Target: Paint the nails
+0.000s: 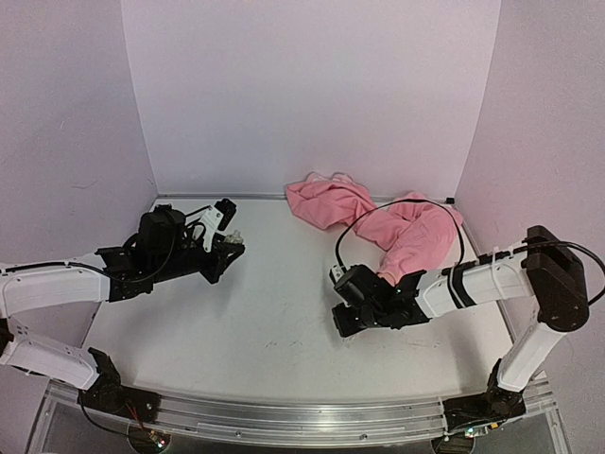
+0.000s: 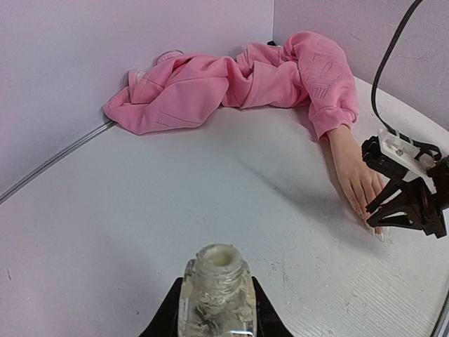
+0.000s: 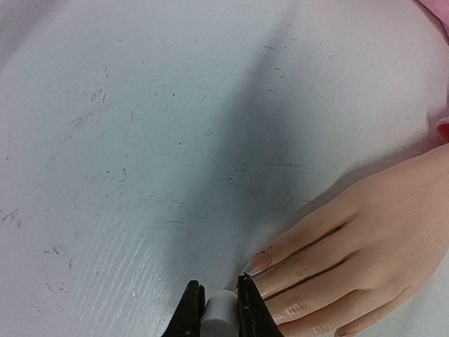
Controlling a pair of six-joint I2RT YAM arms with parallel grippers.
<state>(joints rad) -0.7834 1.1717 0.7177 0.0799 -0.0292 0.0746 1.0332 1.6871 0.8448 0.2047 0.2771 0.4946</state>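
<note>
The beige mannequin hand (image 3: 358, 246) lies flat on the table, its wrist in a pink hoodie sleeve (image 2: 330, 77). One pale glossy nail (image 3: 258, 262) shows on the fingertip nearest my right gripper (image 3: 221, 309). That gripper is shut on a small grey-white cap (image 3: 221, 317) and sits low, right beside the fingertips; any brush is hidden. In the top view the right gripper (image 1: 348, 317) covers most of the hand. My left gripper (image 2: 216, 312) is shut on a clear, uncapped bottle (image 2: 217, 284), held upright at the table's left (image 1: 230, 238), well away from the hand (image 2: 354, 175).
The rest of the pink hoodie (image 1: 326, 200) is bunched against the back wall. Pale lilac walls close in the table (image 1: 265, 312) on the left, back and right. A black cable (image 1: 345, 241) loops over the sleeve.
</note>
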